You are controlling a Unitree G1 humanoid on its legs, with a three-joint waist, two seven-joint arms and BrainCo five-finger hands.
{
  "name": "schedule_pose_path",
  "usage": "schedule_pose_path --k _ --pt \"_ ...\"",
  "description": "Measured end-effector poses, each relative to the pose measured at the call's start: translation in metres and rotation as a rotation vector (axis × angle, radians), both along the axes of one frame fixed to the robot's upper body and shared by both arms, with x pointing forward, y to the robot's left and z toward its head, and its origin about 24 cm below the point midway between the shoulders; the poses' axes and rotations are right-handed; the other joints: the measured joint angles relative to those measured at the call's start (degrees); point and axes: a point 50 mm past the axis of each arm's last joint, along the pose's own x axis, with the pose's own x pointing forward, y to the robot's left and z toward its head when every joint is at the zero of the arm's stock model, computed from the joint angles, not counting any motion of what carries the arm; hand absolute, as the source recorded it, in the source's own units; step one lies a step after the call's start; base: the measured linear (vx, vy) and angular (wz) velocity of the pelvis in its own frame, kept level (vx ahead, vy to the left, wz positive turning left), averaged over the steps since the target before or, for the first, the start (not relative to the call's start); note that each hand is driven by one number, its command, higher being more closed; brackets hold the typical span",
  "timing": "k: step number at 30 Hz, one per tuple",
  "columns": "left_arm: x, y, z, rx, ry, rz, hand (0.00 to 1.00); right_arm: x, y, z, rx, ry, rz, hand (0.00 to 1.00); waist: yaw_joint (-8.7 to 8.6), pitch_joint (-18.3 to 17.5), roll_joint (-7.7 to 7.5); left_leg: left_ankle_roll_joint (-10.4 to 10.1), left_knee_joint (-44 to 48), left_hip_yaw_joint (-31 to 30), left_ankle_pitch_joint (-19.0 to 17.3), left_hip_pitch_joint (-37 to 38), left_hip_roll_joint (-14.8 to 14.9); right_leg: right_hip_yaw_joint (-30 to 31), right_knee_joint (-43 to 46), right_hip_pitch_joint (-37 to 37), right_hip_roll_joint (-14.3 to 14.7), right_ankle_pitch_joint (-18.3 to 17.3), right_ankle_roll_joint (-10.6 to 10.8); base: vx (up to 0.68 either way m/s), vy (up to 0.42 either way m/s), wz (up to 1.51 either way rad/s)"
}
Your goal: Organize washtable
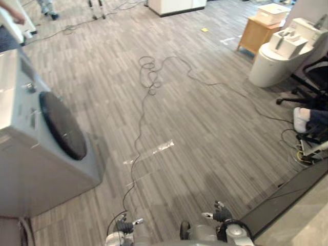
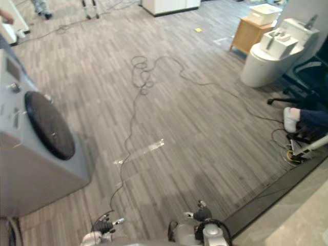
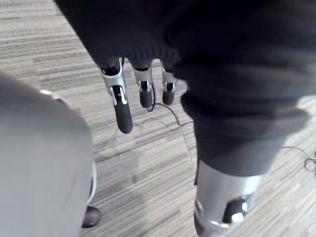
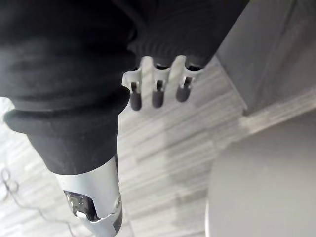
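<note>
My left hand (image 1: 123,224) and right hand (image 1: 220,212) hang low at the near edge of the eye views, above grey plank floor. In the left wrist view the fingers (image 3: 122,106) are straight, the thumb (image 3: 223,197) stands apart, and nothing is held. The right wrist view shows the same: straight fingers (image 4: 158,94), free thumb (image 4: 94,197), bare floor beyond. A pale grey counter edge (image 1: 307,223) with a dark base strip (image 1: 287,197) cuts across the near right corner. I can make out no washtable items.
A grey washing machine (image 1: 31,154) with a dark round door (image 1: 62,125) stands at the left. Far right are a white toilet (image 1: 277,59), a wooden cabinet (image 1: 253,33) bearing a white tray (image 1: 272,14), and a seated person's white shoe (image 1: 301,119).
</note>
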Motion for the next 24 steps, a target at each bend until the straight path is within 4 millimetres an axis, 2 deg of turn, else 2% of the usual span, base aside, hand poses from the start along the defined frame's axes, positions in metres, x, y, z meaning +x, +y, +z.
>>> schedule_pose_path --k 2,4,6,8,9,10,12,14,15,16,17,18,20,21,23,24 --pt "0.003 -0.002 0.001 -0.003 -0.015 -0.005 0.00 -0.004 0.000 -0.001 -0.004 0.008 -0.009 0.00 0.82 0.22 -0.48 0.06 1.78 0.02 -0.04 -1.45 1.18 4.06 -0.49 3.48 0.69 -0.39 -0.60 0.37 -0.017 -1.10" --pt "0.007 -0.004 0.003 -0.003 -0.031 -0.010 0.00 -0.003 0.002 0.000 -0.001 -0.004 -0.011 0.00 0.57 0.26 -0.45 0.46 -0.29 -0.59 -0.28 -4.61 0.86 8.50 -0.63 4.46 0.26 -0.40 -0.63 0.28 0.072 -1.04" --pt "0.011 -0.004 0.004 0.000 -0.047 -0.015 0.00 -0.003 0.001 0.000 -0.002 -0.004 -0.015 0.00 1.29 0.27 -0.46 0.47 -5.39 -3.49 -0.27 -7.80 -0.31 12.48 -0.51 4.63 -0.75 -0.41 -0.59 0.26 0.190 -1.23" --pt "0.015 -0.005 0.005 0.003 -0.060 -0.027 0.00 -0.007 0.000 -0.001 -0.005 0.005 -0.021 0.00 2.15 0.38 -0.64 0.12 -15.63 -10.15 0.74 -8.41 -3.55 14.82 -0.24 5.41 -2.14 -1.67 1.53 0.24 0.252 -1.09" --pt "0.014 -0.012 0.004 -0.005 -0.052 -0.048 0.00 -0.008 -0.005 0.000 -0.018 0.001 -0.020 0.00 2.09 -0.13 0.89 0.40 -22.83 -14.37 6.96 -8.16 -3.59 15.47 0.02 5.88 -1.70 -3.34 4.10 0.23 0.290 -0.76" --pt "0.018 -0.007 0.005 0.009 -0.055 -0.056 0.00 -0.009 -0.003 0.000 -0.013 0.004 -0.022 0.00 2.17 0.00 -0.14 1.15 -20.91 -13.65 8.40 -7.91 -4.52 16.34 0.68 6.59 -3.19 -5.14 5.62 0.22 0.282 -0.59" --pt "0.023 -0.004 0.007 0.025 -0.066 -0.061 0.00 -0.011 0.007 -0.001 0.015 0.003 -0.025 0.00 1.96 -0.53 -2.02 2.72 -21.19 -11.93 7.03 -7.45 -6.30 16.38 1.73 5.73 -5.52 -5.28 5.89 0.20 0.282 -0.24" --pt "0.026 -0.003 0.008 0.029 -0.073 -0.065 0.00 -0.013 0.008 -0.002 0.016 0.011 -0.018 0.00 2.51 -0.97 -3.21 3.71 -20.62 -10.50 5.37 -7.23 -6.88 16.54 3.22 4.85 -6.74 -5.06 6.27 0.12 0.246 -0.31" --pt "0.025 -0.002 0.008 0.033 -0.071 -0.065 0.00 -0.014 0.011 -0.003 0.022 0.015 -0.016 0.00 2.96 -0.81 -3.06 4.29 -20.90 -8.80 4.53 -6.17 -7.25 17.02 5.46 3.75 -7.42 -5.12 6.42 0.09 0.199 -0.63" --pt "0.025 -0.001 0.008 0.035 -0.069 -0.064 0.00 -0.015 0.011 -0.003 0.019 0.016 -0.009 0.00 3.59 -0.81 -3.67 4.79 -21.63 -6.45 3.90 -4.25 -7.35 17.69 9.50 2.05 -7.79 -5.07 6.51 0.08 0.183 -1.14" --pt "0.021 0.000 0.006 0.038 -0.056 -0.061 0.00 -0.014 0.011 -0.002 0.016 0.013 0.003 0.00 3.92 -0.64 -3.56 5.19 -23.20 -2.67 3.46 -1.22 -7.33 17.66 15.82 -1.25 -8.14 -4.48 7.54 0.06 0.144 -1.07" --pt "0.020 0.001 0.006 0.038 -0.052 -0.061 0.00 -0.014 0.011 -0.002 0.015 0.013 0.007 0.00 3.88 -0.64 -3.55 5.27 -23.55 -2.07 3.42 -0.60 -7.26 17.49 16.95 -1.98 -8.22 -4.35 7.72 0.03 0.111 -1.20" --pt "0.015 0.003 0.004 0.042 -0.034 -0.058 0.00 -0.012 0.011 -0.001 0.010 0.006 0.027 0.00 3.46 -0.68 -3.45 5.43 -26.61 3.20 3.34 3.41 -6.88 10.26 22.71 -6.77 -10.41 -5.25 9.16 0.02 0.070 -1.08" --pt "0.014 0.003 0.004 0.041 -0.031 -0.058 0.00 -0.011 0.011 -0.001 0.009 0.004 0.028 0.00 3.38 -0.65 -3.41 5.38 -27.31 3.85 3.31 4.03 -6.73 7.63 22.33 -7.43 -10.91 -5.56 8.81 0.04 0.012 -0.89" --pt "0.011 0.004 0.002 0.041 -0.015 -0.051 0.00 -0.008 0.010 -0.001 0.006 0.002 0.032 0.00 2.85 -0.69 -3.26 4.39 -29.32 6.87 2.81 5.83 -5.31 -2.92 16.62 -8.98 -11.49 -5.27 8.11 0.08 -0.070 -0.72" --pt "0.009 0.005 0.001 0.042 -0.006 -0.052 0.00 -0.008 0.010 -0.002 0.007 0.008 0.034 0.00 2.70 -0.68 -3.26 3.77 -29.86 7.53 2.77 6.44 -5.19 -6.03 14.26 -9.00 -11.82 -5.12 7.93 0.14 -0.123 -0.73"
